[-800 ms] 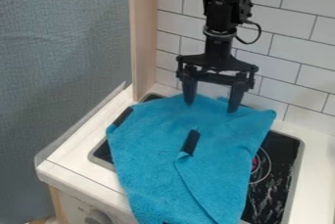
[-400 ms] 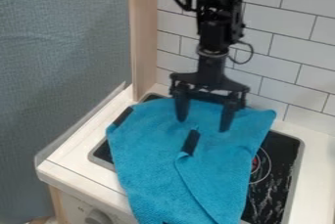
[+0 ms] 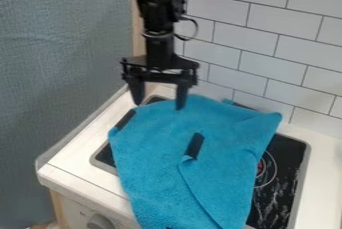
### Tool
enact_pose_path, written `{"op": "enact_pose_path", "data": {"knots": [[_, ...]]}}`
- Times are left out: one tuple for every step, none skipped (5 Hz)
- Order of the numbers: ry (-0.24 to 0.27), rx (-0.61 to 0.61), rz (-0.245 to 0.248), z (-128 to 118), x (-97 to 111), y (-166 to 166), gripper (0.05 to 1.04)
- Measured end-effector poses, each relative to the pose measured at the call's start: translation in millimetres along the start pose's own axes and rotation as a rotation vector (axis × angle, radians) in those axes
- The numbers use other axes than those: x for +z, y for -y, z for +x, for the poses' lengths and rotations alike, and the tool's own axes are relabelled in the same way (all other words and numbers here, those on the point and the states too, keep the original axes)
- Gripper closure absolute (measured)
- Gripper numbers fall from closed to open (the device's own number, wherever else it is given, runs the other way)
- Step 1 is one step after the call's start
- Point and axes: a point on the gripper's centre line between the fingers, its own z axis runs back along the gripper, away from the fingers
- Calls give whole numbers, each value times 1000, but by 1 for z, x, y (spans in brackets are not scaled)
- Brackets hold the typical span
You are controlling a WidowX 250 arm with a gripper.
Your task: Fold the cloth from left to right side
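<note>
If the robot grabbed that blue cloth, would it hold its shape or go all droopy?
Probably droopy: the blue cloth already hangs over the counter's front edge. It looks thin where it folds over itself, so it's likely light for its size.

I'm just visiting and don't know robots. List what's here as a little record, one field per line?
cloth: blue cloth, spread, with a folded-over edge running down its front half
dark patches: one near the cloth's middle, one at its left edge
pincer: black pincer, fingers spread apart, at the cloth's far left part
under the cloth: black stovetop, partly covered
counter front: round knob
behind: white tiled wall
</note>
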Motion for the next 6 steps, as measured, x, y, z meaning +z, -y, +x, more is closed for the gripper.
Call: {"op": "enact_pose_path", "data": {"knots": [[11, 42, -6, 7, -2, -30, 84], [-18, -7, 3, 7, -21, -39, 83], [-18, -17, 29, 10, -38, -57, 84], [-23, -33, 35, 17, -52, -63, 83], [-42, -48, 26, 20, -64, -64, 84], [-61, -53, 11, 21, -73, -65, 84]]}}
